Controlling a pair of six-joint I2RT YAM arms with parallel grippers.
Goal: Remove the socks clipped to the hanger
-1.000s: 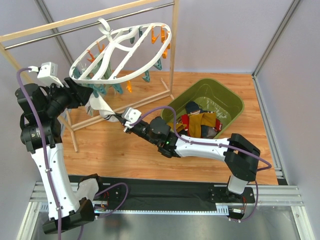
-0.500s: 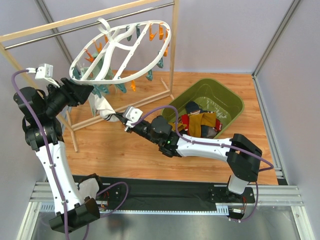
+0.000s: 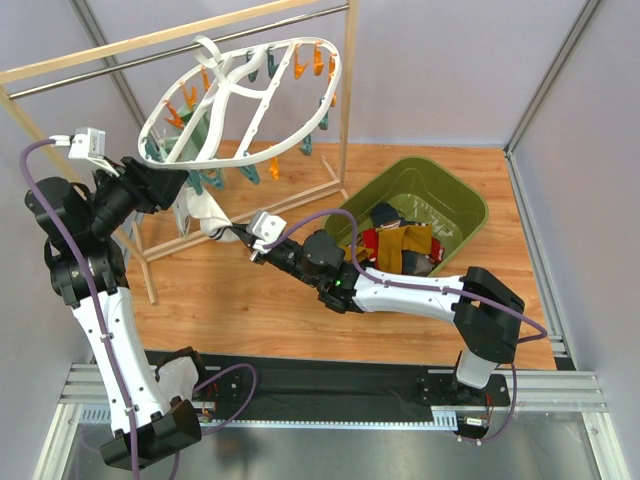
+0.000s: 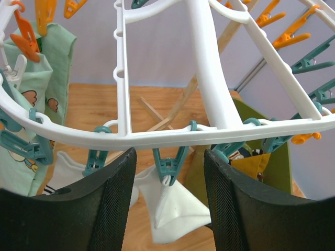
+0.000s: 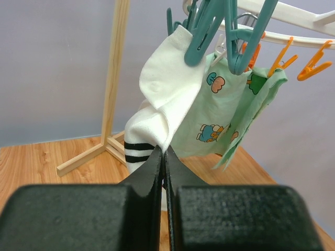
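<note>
Looking through your right wrist camera, you see the right gripper (image 5: pixel 163 151) with its jaws pressed together on the lower edge of the white sock (image 5: pixel 162 89); the fabric runs down into the seam between the two fingers. That sock has black stripes near its cuff and hangs from a teal clip (image 5: pixel 201 36) on the hanger (image 5: pixel 293 13) above. A mint cloth (image 5: pixel 209 120) with cartoon prints hangs just behind it from neighbouring clips, clear of your jaws. On your left wrist camera, the left gripper (image 4: pixel 167 157) has its jaws well apart just under the hanger's rim. The teal clip and the top of the white sock sit in the gap between the two fingers. You cannot tell whether either finger touches the clip. From above, the hanger is tilted, its hook over the rail (image 3: pixel 345 100) and its low side toward the left gripper. Both grippers meet at the white sock under that low edge, the left one above and the right one below. Other socks (image 3: pixel 400 245) lie in the green bin (image 3: pixel 470 200), well apart from both sets of jaws.
</note>
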